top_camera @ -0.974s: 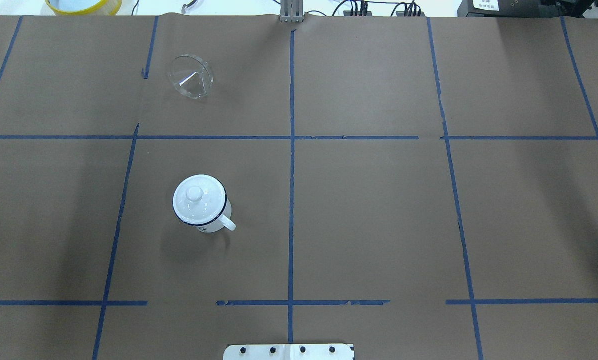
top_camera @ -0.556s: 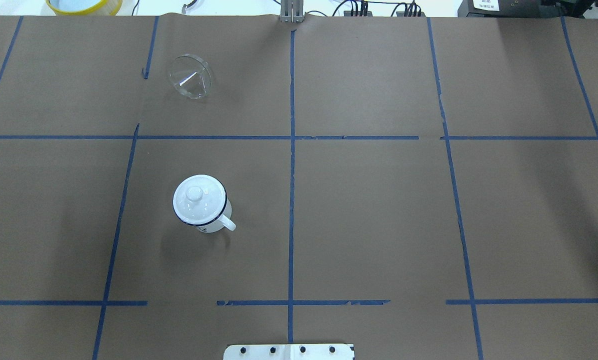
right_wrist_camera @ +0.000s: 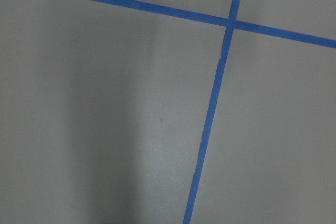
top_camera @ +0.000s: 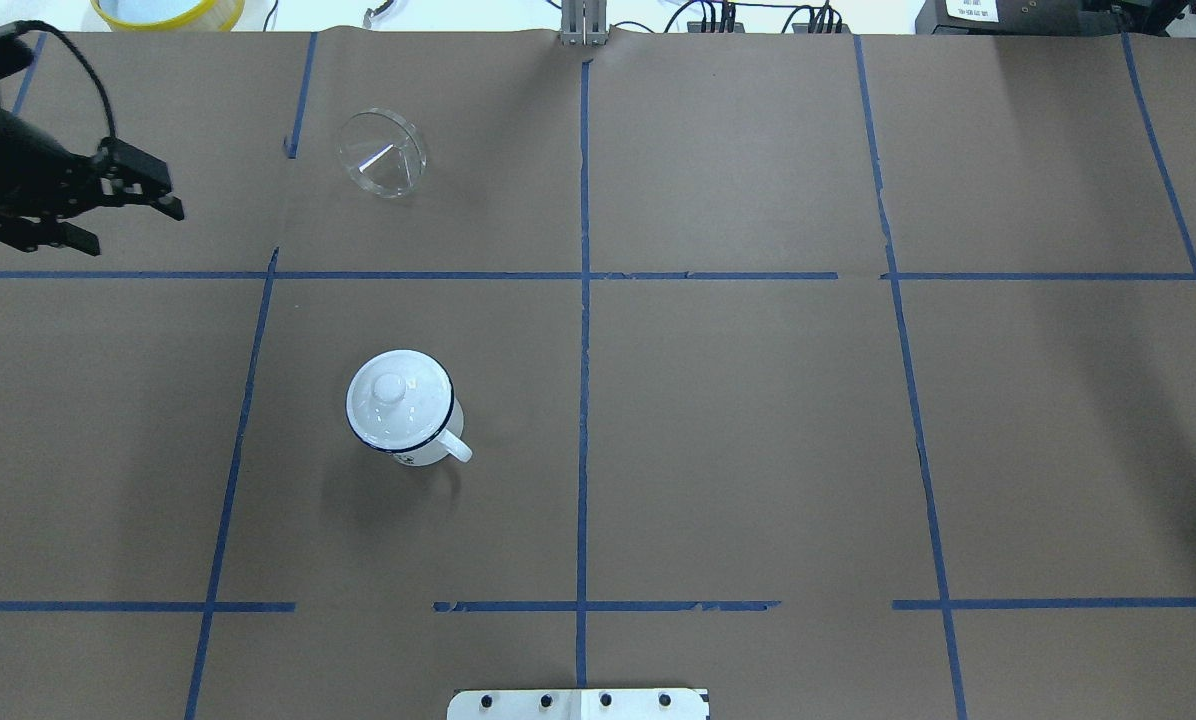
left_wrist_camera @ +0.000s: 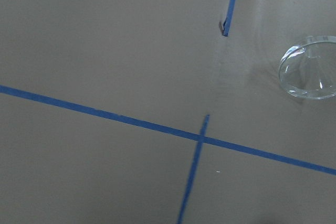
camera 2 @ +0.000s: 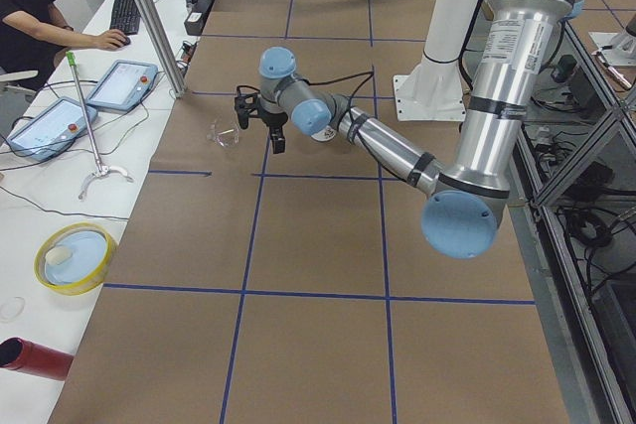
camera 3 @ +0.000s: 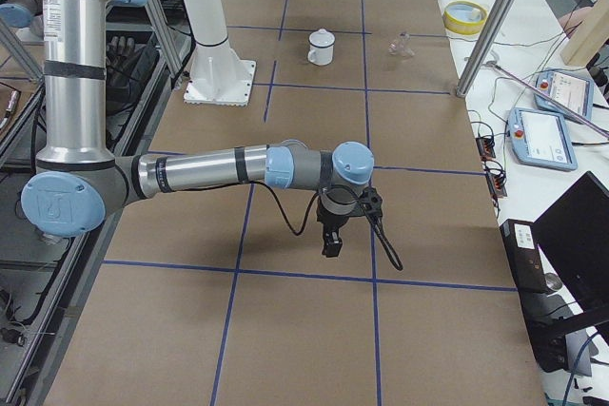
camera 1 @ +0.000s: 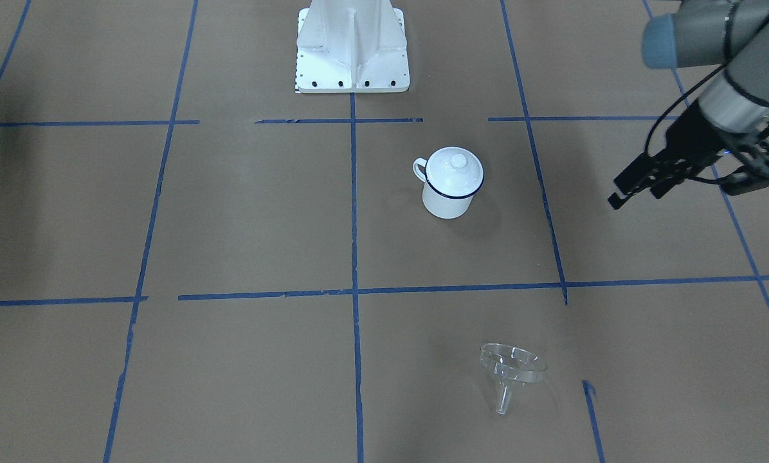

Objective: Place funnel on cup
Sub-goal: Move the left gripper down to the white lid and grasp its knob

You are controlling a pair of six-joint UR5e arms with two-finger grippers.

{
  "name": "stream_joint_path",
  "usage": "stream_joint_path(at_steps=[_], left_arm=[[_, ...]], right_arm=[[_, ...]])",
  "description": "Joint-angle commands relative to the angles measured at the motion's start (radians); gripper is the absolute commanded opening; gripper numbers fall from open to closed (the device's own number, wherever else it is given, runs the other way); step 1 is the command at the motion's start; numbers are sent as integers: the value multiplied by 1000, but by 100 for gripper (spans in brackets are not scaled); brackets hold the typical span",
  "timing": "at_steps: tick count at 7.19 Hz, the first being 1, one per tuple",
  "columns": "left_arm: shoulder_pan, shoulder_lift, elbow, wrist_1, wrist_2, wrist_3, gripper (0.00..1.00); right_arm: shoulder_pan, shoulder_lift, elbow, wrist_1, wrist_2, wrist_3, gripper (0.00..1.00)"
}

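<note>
Funnel (top_camera: 383, 152) lies on its side on the brown paper table (top_camera: 758, 420), in the far square on the robot's left half. Its wide mouth is tipped toward the robot and its spout points away toward the operators' side. It is clear plastic, and nothing touches it.

Cup (camera 1: 447, 200) stands upright one square nearer the robot, well apart from the funnel and in the same column. A white knobbed lid (camera 1: 455, 168) sits on its rim and covers the mouth. The handle points to the robot's right and a little toward it.

Left gripper (top_camera: 138, 230) hangs above the table, out to the robot's left of the funnel and clear of it. Its jaws are spread wide with nothing between them, which shows plainly in the front-facing and overhead views. The left wrist view catches only the funnel's rim at its right edge, plus a crossing of blue tape lines (left_wrist_camera: 202, 137).

Right gripper (camera 3: 333, 235) shows only in the right side view and at the top edge of the left side view. It points down over the paper at the robot's right end, far from both cup and funnel. Cannot tell how its jaws stand. The right wrist view shows only paper and tape.

Robot base (camera 1: 352, 45) sits at the table edge on the centre line.
</note>
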Motion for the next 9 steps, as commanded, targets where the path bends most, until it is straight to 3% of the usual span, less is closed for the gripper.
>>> stream_joint_path(at_steps=[1,3,6,9], left_arm=[[119,-163,-24,233,89,-107,100],[225,-201,-38,238,161,-271,99],[336,-203,-59,278,161,-340,96],[356,-209,-52,278,164,-342,96]], right_arm=[[0,0,0,0,0,-1,100],[0,0,0,0,0,-1,100],[0,0,0,0,0,-1,100],[0,0,0,0,0,-1,100]])
